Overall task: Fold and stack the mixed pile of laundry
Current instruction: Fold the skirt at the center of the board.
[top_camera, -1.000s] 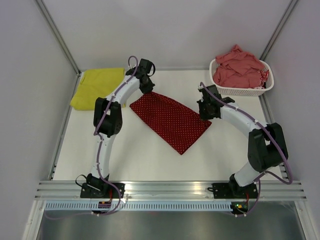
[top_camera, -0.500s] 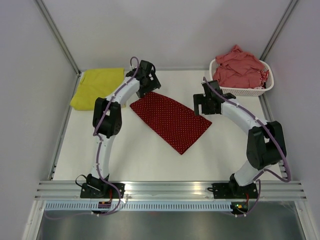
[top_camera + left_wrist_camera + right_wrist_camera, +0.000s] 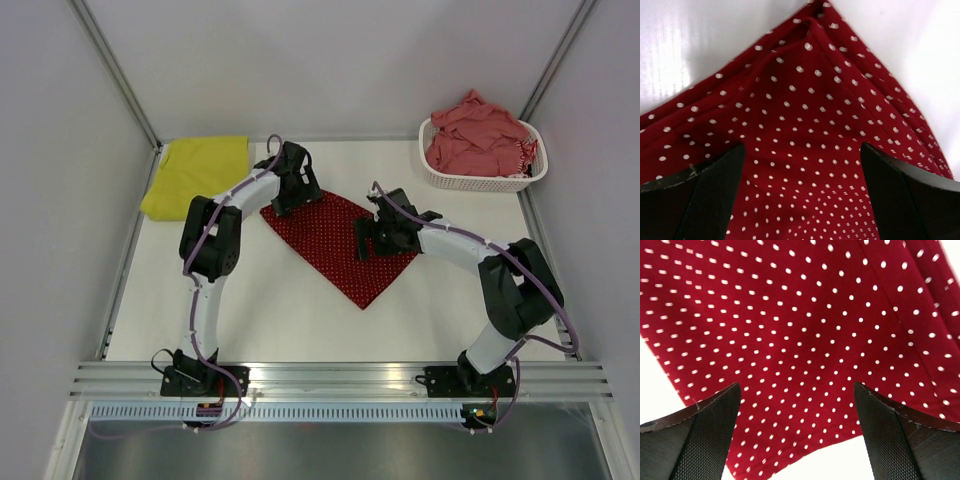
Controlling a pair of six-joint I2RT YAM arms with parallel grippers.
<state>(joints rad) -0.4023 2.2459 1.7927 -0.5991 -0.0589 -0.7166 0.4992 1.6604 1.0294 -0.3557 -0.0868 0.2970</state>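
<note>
A dark red white-dotted cloth (image 3: 335, 255) lies folded flat in the middle of the table. My left gripper (image 3: 297, 197) hovers open over its far left corner, and the left wrist view shows the cloth (image 3: 810, 110) between my spread fingers (image 3: 700, 200) with nothing gripped. My right gripper (image 3: 364, 240) is open over the cloth's right part. In the right wrist view the cloth (image 3: 790, 315) and its near edge lie between the wide fingers (image 3: 690, 440). A folded yellow-green garment (image 3: 195, 172) rests at the back left. Salmon-pink and striped garments (image 3: 478, 132) are heaped in the basket.
The white perforated basket (image 3: 490, 183) stands at the back right corner. Grey walls with metal frame posts close in the table on three sides. The rail with both arm bases (image 3: 340, 380) runs along the near edge.
Both grippers have opened and left the cloth's corners. The right arm swung left over the cloth, the left gripper shifted slightly toward the near edge onto it. The cloth stays flat.
</note>
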